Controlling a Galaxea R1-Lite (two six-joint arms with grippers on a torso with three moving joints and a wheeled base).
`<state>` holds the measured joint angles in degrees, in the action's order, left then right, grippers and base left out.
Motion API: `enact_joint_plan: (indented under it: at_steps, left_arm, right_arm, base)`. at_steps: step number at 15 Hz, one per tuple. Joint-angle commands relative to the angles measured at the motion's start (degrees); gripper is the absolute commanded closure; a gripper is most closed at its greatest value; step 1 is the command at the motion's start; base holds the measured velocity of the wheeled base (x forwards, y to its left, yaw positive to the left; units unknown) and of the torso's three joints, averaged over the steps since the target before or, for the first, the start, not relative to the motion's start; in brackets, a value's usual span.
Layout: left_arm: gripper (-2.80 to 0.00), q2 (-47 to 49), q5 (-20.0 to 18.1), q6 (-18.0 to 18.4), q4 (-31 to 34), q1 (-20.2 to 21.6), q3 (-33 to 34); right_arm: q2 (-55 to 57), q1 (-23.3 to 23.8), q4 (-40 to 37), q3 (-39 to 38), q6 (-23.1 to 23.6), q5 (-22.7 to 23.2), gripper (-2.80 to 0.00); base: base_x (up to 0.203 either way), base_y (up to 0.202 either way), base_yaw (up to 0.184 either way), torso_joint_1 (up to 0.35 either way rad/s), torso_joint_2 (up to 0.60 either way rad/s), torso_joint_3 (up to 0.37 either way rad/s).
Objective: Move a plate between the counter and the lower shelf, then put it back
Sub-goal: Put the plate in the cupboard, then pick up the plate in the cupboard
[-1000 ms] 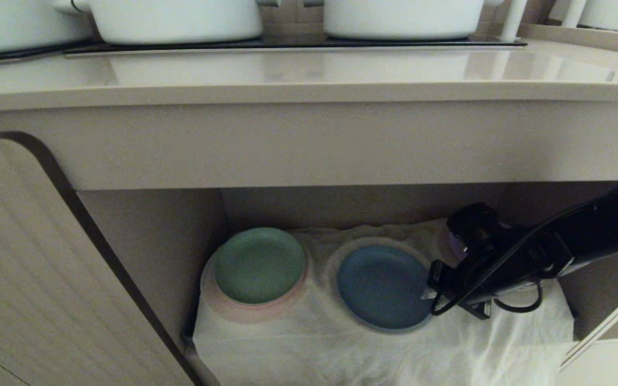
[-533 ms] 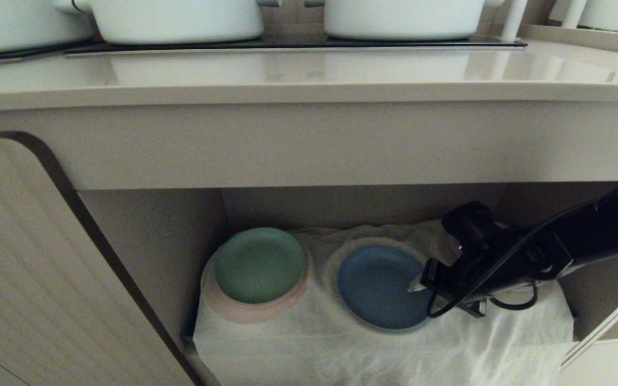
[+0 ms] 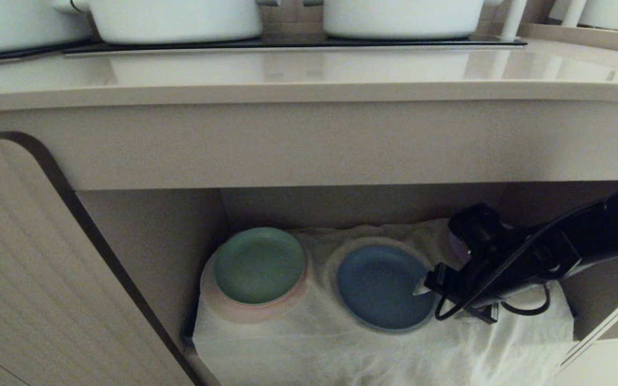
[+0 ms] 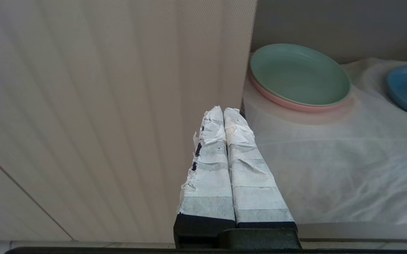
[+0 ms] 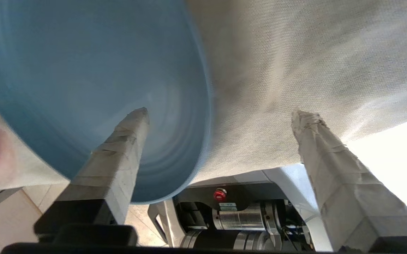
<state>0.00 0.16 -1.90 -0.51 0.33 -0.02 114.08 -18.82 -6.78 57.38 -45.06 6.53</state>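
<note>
Kitchen: counter [image 3: 309,75], white pots [image 3: 175,19]

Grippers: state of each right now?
Left gripper: shut, holding nothing, beside the cabinet door.
Right gripper: open, fingers straddling the rim of the blue plate on the lower shelf.

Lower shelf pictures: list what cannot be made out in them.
- Head view: the right gripper at the plate rim; only one fingertip shows, the arm's black body covers the rest.
- Head view: a purplish thing behind the arm, mostly covered.
- Right wrist view: part of the plate is cut off by the picture's edge.
- Head view: the white pots on the counter are cut off by the top edge.
</note>
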Motion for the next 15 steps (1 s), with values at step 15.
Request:
enact_joint_plan:
  at_steps: [15]
  left_arm:
    - [0.00, 0.00, 0.02, -0.03, -0.02, 0.02, 0.02]
  right_arm:
    - [-15.38, -1.73, -2.01, -13.70, 5.49, 2.75, -2.80]
  base:
    - [0.000, 0.000, 0.000, 0.000, 0.00, 0.000]
